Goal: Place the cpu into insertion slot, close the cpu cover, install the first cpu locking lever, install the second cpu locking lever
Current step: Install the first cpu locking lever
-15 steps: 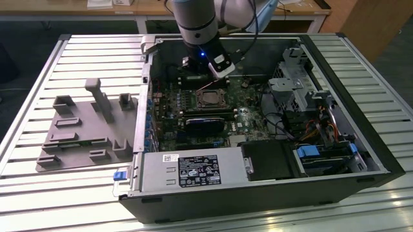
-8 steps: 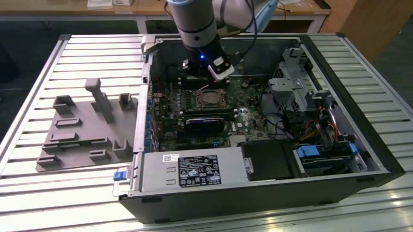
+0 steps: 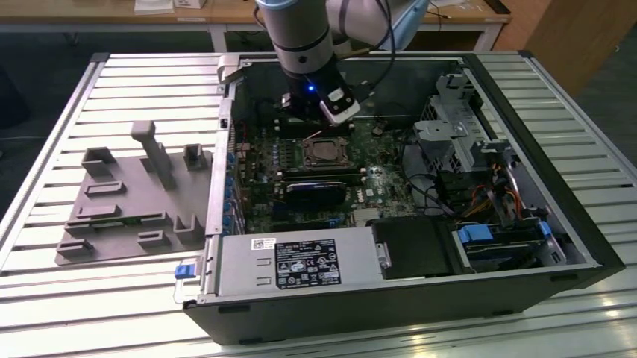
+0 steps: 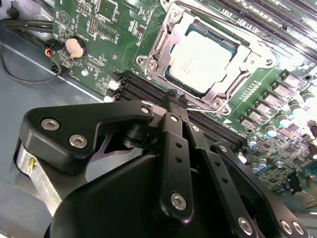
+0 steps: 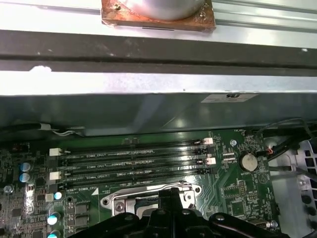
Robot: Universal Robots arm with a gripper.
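The cpu (image 4: 202, 55), pale silvery on top, lies in the insertion slot (image 3: 307, 153) on the green board. The cpu cover (image 4: 241, 62), a thin metal frame, lies flat around the chip. In the second wrist view my gripper (image 4: 176, 97) is shut, its black fingertips pressed together at the socket's near edge. A thin metal lever rod (image 4: 205, 107) runs right beside the tips; I cannot tell whether it is clamped. In the exterior view the gripper (image 3: 321, 128) hangs just behind the socket. In the first wrist view the gripper (image 5: 173, 191) stands over the socket's corner.
The open computer case (image 3: 557, 186) rests on a slatted table. Long black memory slots (image 5: 133, 158) run beside the socket, with a coin battery (image 4: 75, 47) and cables nearby. A grey fixture plate (image 3: 130, 194) lies at the exterior view's left. The power supply (image 3: 298, 261) fills the case front.
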